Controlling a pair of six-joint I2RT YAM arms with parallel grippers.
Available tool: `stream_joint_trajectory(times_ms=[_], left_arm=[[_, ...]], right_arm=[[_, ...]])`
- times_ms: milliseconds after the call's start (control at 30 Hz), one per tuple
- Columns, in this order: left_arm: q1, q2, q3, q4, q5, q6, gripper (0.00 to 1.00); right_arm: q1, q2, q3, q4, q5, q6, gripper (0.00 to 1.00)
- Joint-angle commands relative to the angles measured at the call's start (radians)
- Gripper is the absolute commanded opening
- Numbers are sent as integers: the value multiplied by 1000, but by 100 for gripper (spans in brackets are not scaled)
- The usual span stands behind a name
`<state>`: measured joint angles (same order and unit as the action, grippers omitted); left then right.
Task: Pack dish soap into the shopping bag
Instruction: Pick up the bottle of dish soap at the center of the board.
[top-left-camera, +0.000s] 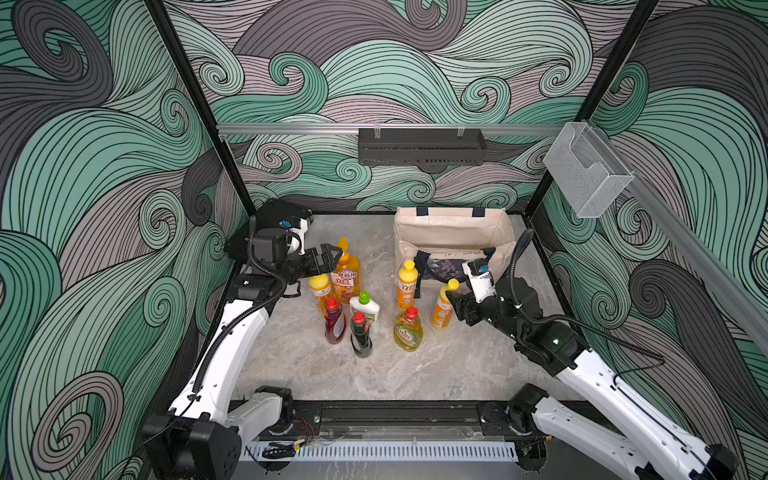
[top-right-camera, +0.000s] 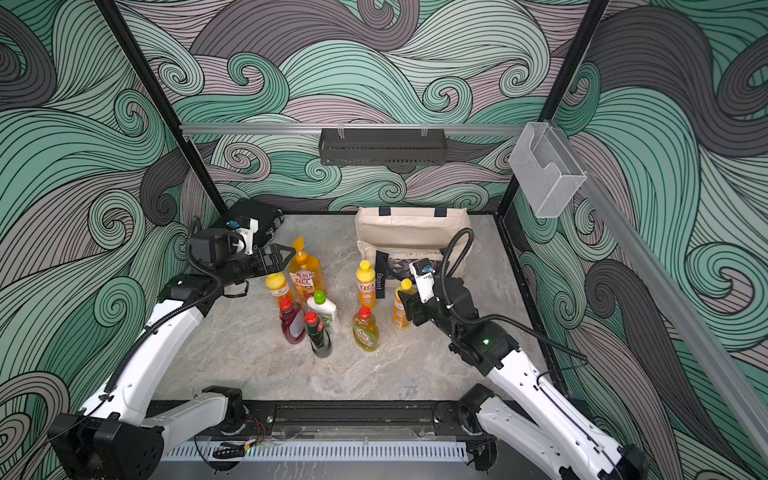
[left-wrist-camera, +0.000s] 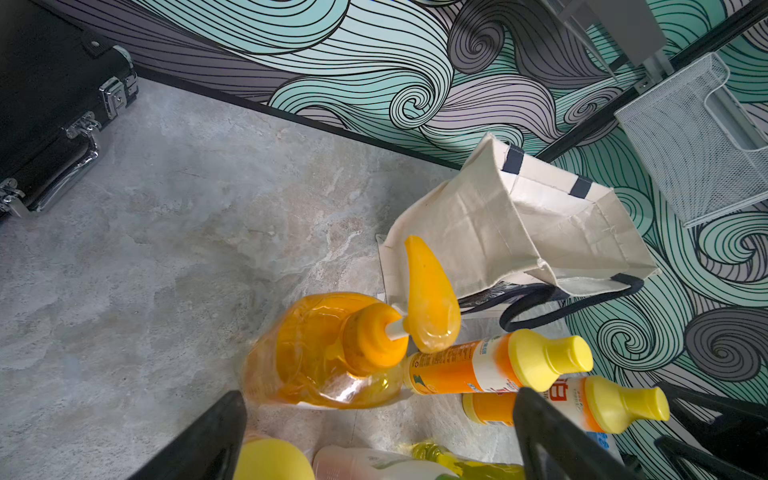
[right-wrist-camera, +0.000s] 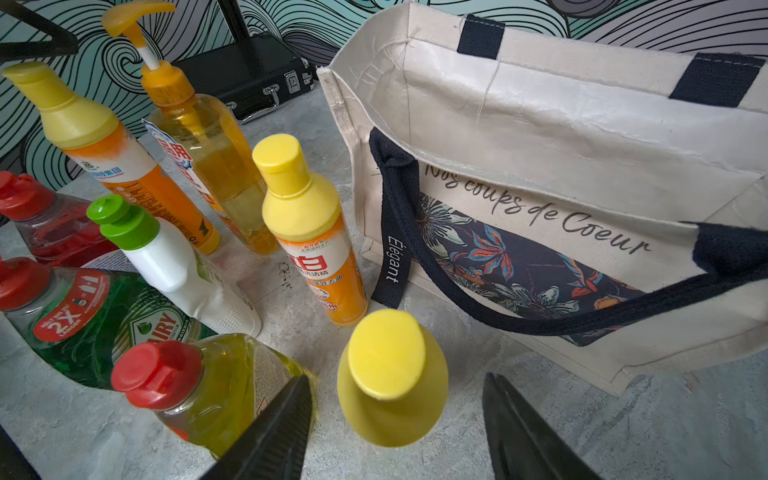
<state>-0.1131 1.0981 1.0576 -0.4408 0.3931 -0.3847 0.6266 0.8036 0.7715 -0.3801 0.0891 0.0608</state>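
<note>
Right hand (right-wrist-camera: 397, 380) flanks a yellow-capped bottle (right-wrist-camera: 392, 419) beside the "Elégant" tote (right-wrist-camera: 540, 137).

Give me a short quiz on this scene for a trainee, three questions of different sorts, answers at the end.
1. True or false: the shopping bag already has soap inside.
2. The right gripper straddles a bottle with which cap: A green, B yellow, C red?
3. How many dish soap bottles stand on the table?
Key: 1 false; 2 B; 3 eight.
</note>
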Motion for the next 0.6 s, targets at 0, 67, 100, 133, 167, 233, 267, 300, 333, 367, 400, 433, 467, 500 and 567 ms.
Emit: stream_joint_trajectory(times_ms=[0, 67, 100, 133, 167, 233, 267, 300, 333, 367, 400, 433, 467, 500, 567], left_arm=[[-6, -8, 2, 4, -8, 5, 99], [-6, -7, 2, 5, -8, 6, 99], [-6, -7, 2, 7, -9, 5, 99], [-6, -8, 2, 4, -10, 5, 98], [-6, -9, 2, 4, -10, 4, 99], [-6, -10, 2, 4, -10, 4, 98], [-6, -10, 2, 4, -10, 5, 99], [-6, -12, 2, 5, -10, 5, 99], [-6, -12, 2, 5, -11, 6, 99], [-7, -12, 2, 4, -11, 5, 98], [-6, -12, 2, 5, -11, 5, 98], [-6, -12, 1, 6, -11, 6, 99], [-7, -11, 1, 6, -10, 5, 98], [-7, -12, 1, 5, -10, 5, 99], [-8, -12, -1, 7, -10, 4, 99]], right_arm=[[-7, 9, -14, 59, -18, 8, 68], [-8, 13, -18, 68, -18, 8, 68], [-8, 15, -19, 72, -18, 7, 67], [-8, 18, -18, 73, -17, 7, 66], [-10, 19, -18, 73, -18, 7, 66], [-10, 23, -18, 70, -17, 2, 64], [-9, 23, -21, 70, -15, 2, 64], [-10, 27, -21, 68, -10, 1, 63], [-9, 28, -23, 67, -4, -1, 63], [-10, 29, -24, 69, -2, -3, 62], [-10, 33, -27, 71, -1, -4, 61], [-10, 34, -26, 75, 2, -4, 61], [-10, 37, -27, 79, 4, -5, 61], [-10, 41, -28, 83, 4, -7, 60], [-9, 53, -25, 89, 9, -11, 59]])
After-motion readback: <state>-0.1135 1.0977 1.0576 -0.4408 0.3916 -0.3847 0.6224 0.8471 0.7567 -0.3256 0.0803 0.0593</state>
